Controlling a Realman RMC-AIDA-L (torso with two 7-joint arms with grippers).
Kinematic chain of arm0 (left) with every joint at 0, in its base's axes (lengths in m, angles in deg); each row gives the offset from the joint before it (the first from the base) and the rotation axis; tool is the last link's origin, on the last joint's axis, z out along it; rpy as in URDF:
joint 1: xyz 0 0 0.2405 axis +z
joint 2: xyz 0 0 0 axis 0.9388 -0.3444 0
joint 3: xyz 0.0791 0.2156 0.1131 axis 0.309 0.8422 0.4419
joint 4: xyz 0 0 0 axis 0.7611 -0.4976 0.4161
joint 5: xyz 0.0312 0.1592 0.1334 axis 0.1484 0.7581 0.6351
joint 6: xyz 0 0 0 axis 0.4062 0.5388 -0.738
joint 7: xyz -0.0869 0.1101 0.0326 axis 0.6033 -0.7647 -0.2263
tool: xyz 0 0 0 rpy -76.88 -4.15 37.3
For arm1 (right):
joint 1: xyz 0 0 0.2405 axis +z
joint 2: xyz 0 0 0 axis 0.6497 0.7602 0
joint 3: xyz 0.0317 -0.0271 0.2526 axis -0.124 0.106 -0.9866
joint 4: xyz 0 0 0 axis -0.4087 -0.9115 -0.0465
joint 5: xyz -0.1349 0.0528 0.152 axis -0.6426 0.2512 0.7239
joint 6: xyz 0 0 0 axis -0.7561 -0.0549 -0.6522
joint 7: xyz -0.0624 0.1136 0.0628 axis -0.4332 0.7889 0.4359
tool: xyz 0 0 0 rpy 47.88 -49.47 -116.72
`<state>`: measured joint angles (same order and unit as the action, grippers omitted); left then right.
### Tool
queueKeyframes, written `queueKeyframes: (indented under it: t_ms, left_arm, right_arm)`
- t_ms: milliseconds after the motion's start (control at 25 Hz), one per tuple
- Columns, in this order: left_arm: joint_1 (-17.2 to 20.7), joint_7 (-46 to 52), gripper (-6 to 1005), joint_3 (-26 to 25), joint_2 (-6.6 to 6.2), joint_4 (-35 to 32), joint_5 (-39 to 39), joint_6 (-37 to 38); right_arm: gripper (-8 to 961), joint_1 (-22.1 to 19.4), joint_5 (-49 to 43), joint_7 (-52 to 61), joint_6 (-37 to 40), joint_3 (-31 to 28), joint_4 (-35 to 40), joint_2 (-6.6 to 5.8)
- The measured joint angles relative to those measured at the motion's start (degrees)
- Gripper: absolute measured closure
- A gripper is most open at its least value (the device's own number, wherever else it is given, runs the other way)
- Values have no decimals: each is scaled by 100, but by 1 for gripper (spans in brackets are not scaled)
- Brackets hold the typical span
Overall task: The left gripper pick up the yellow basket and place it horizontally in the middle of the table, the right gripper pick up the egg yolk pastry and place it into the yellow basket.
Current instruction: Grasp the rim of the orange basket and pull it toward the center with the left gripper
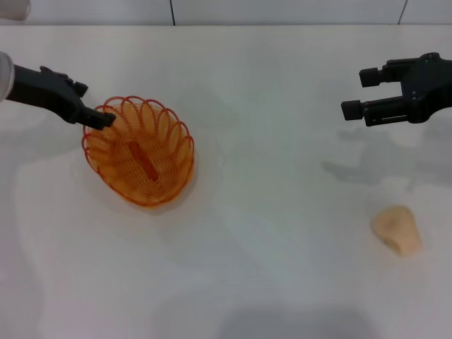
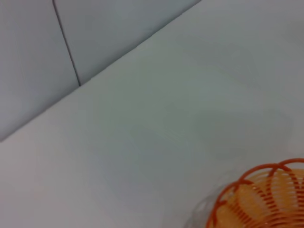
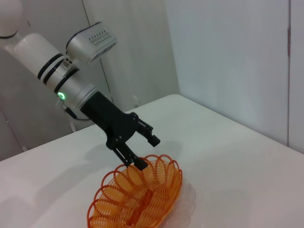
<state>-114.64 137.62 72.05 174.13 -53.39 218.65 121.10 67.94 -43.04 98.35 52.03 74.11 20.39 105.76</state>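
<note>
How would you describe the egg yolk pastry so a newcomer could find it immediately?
Start from the white table and look to its near right side, below the right gripper. There lies the egg yolk pastry, a small cream lump, solid and pale unlike the far larger orange-yellow basket.

Between the yellow basket (image 1: pixel 140 152) on my left and the egg yolk pastry (image 1: pixel 397 229) on my right, the tabletop (image 1: pixel 282 212) lies open and bare. My left end effector (image 1: pixel 99 116) crowds the basket's rim, fingers spread. My right end effector (image 1: pixel 357 92) hangs above the tabletop, well apart from the pastry, with free room beneath.
</note>
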Motion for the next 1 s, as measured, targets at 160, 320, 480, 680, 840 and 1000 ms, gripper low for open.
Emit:
queueKeyframes:
  t_ms: [160,320,480,680,840,1000]
  left_arm:
    - [-97,-59,239,11,-49,-9,251,-31]
    - [-194,-132,242,14,-52,-19,474,-85]
    - [-270,-238,245,27,-50,-22,487,-159]
    - [-347,-337,249,76,51,-25,487,-225]
    - [-377,-373,252,86,153,-10,483,-259]
    - [-331,-380,255,86,220,40,465,-362]
  right_arm:
    - [186,-3,0,7,0,-8,0,-1]
    - [186,-15,0,13,-3,-13,-11,2]
    - [187,-17,0,65,-32,18,-15,11]
    - [187,-7,8,79,-38,24,-19,15]
    - [187,-4,12,109,-44,28,-19,16]
    - [188,-1,14,120,-45,30,-19,17]
